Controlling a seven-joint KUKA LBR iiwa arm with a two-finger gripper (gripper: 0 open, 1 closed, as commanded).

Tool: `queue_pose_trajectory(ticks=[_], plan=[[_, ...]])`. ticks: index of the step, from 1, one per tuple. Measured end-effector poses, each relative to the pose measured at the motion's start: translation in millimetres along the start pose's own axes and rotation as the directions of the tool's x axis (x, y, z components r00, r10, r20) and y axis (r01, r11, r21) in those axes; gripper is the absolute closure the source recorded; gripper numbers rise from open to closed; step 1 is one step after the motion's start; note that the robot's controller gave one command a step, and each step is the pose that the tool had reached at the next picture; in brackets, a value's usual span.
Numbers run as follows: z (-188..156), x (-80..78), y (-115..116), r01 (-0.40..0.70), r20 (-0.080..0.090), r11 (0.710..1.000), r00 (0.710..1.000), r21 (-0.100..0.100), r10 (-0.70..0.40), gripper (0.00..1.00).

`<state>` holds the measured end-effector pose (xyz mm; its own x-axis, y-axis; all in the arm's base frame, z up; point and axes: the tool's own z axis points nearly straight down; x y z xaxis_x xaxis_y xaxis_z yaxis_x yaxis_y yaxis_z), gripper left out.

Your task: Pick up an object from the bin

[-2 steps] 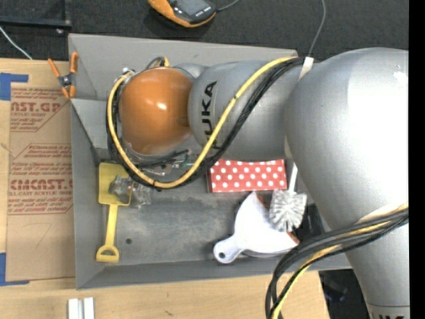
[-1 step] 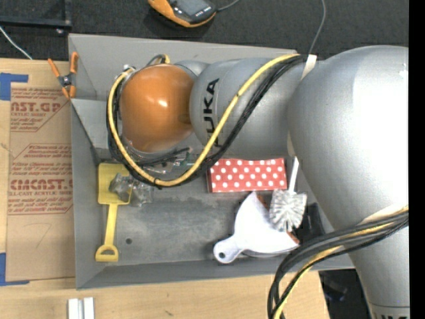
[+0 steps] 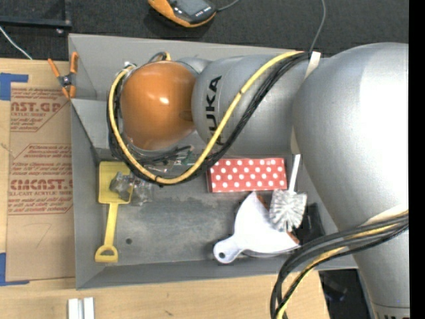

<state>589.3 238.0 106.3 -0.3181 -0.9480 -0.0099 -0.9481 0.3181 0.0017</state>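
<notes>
Yellow toy shovel (image 3: 110, 214) lies by the left wall of the bin (image 3: 179, 228), blade up top, handle running straight down the view. Our end effector (image 3: 130, 186) sits at the blade's right edge, touching or just over it. Open or closed, we can't tell.

Silver arm (image 3: 265, 111) reaching in from right, orange wrist cover (image 3: 156, 105), pincer (image 3: 129, 187) low beneath it

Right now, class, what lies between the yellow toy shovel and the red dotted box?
Camera view: bare bin floor, with the pincer over the yellow toy shovel's blade, then the red dotted box.
</notes>
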Motion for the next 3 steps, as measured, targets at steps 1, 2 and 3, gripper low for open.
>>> queue_pose_trajectory(ticks=[1,2,3], plan=[[-15,-0.6,0,0.0,0.002,1.0,1.0,0.002,0.0,1.0],[-24,-1.7,-1,0.0,0.004,1.0,1.0,0.004,0.0,1.0],[-33,-1.2,1,-0.001,0.001,1.0,1.0,0.0,0.001,1.0]])
